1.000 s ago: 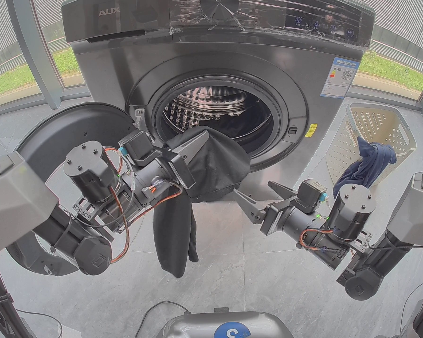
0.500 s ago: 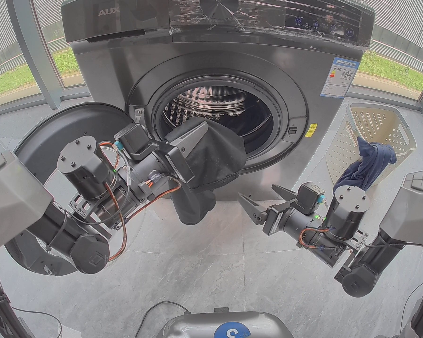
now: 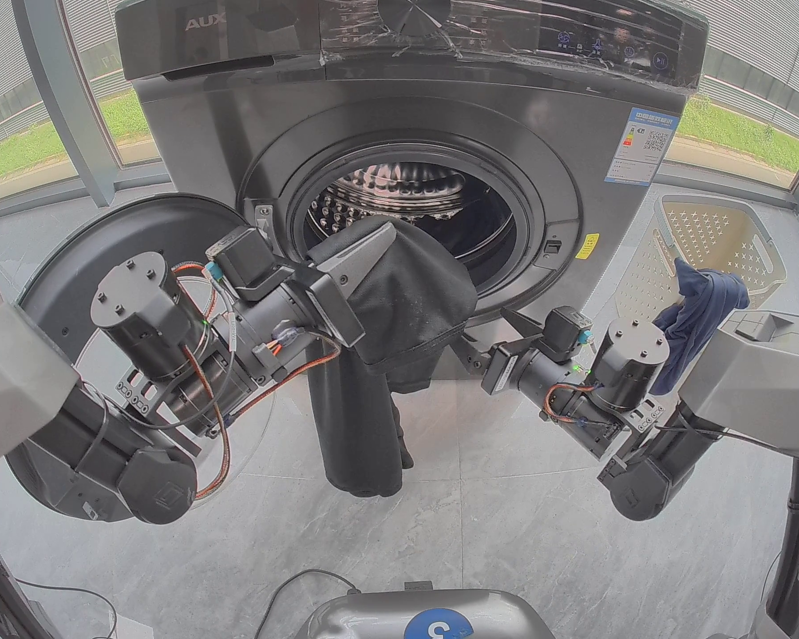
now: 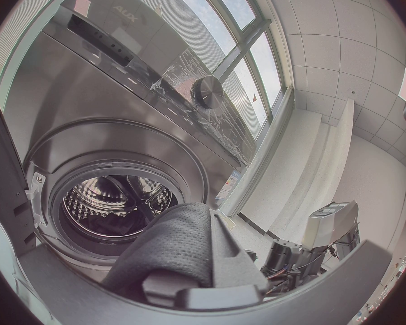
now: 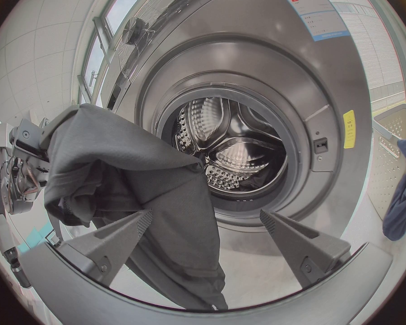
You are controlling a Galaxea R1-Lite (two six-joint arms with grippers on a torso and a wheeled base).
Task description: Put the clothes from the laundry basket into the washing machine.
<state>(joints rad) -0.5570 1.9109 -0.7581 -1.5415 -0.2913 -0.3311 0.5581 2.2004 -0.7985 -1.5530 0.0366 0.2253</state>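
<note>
- Black garment (image 3: 417, 299) hangs in front of the washing machine (image 3: 417, 117). Its bunched top is at the lower left rim of the drum opening (image 3: 408, 215), and a long tail dangles toward the floor.
- Left gripper (image 3: 377, 250) has its jaws closed on a fold of that cloth, which drapes over its fingers.
- Right gripper (image 5: 205, 213) sits low, just right of the hanging tail, with its jaws spread wide and nothing in them.
- To load well, the left arm should carry the bunch far past the rim before letting go. If it releases at the lip, the heavy tail will likely pull everything back out.
- The right gripper looks well placed to catch the tail low down and lift it into the drum.
- Keep the cloth off the door seal and away from the open door (image 3: 133, 241) at left.
- Blue garment (image 3: 701, 312) lies over the rim of the laundry basket (image 3: 728, 241) at far right, not yet loaded.
</note>
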